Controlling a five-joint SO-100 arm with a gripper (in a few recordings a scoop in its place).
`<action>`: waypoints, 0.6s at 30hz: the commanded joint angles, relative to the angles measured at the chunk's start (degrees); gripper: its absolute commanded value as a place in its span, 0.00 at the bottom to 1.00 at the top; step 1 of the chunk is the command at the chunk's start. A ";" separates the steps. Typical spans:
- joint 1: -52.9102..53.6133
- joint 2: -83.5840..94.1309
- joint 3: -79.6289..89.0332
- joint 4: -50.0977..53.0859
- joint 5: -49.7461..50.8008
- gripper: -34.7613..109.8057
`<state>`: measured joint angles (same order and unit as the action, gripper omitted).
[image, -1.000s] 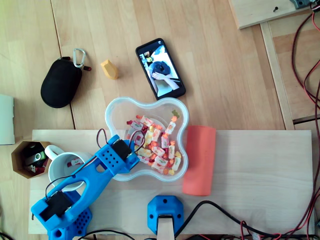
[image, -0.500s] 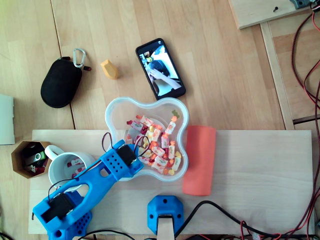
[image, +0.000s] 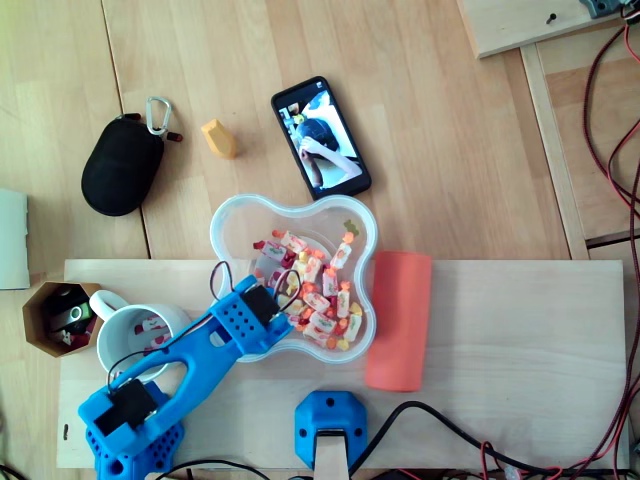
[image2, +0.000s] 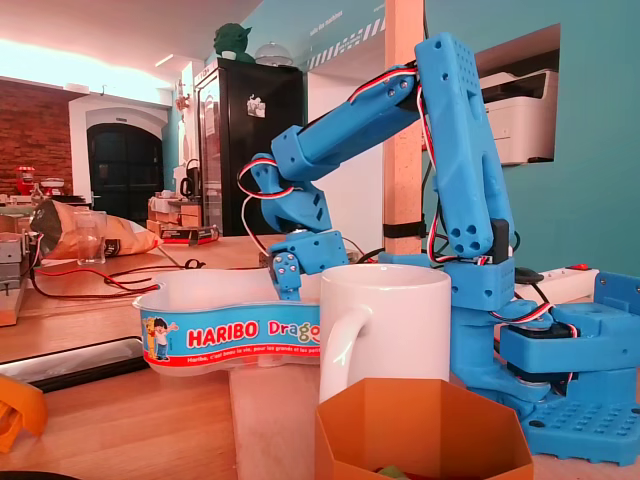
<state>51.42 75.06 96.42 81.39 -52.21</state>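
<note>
A clear, lobed Haribo tub (image: 226, 222) holds several wrapped candies (image: 322, 296). My blue arm reaches from the lower left over the tub's near-left rim. Its gripper (image: 277, 297) sits under the wrist block, down among the candies. In the fixed view the gripper (image2: 286, 280) dips behind the tub's wall (image2: 200, 312), so its fingertips are hidden. Whether it holds a candy cannot be seen. A white mug (image: 128, 338) with candies inside stands just left of the arm.
A hexagonal cardboard cup (image: 42, 302) sits left of the mug. A salmon-coloured roll (image: 398, 320) lies right of the tub on the pale board (image: 510, 350). Beyond the tub lie a phone (image: 320, 137), a yellow piece (image: 218, 138) and a black pouch (image: 120, 165). Another blue base (image: 332, 420) stands at the front edge.
The arm has swung a little to the right, and its wrist has moved further in over the tub's left side. Nothing else on the table has shifted.
</note>
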 joint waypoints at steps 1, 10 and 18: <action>1.32 0.70 -0.88 0.35 0.00 0.32; 1.32 0.70 -1.05 0.35 0.00 0.27; 1.23 0.70 -5.27 1.49 0.09 0.22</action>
<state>51.42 74.62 94.83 81.30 -51.59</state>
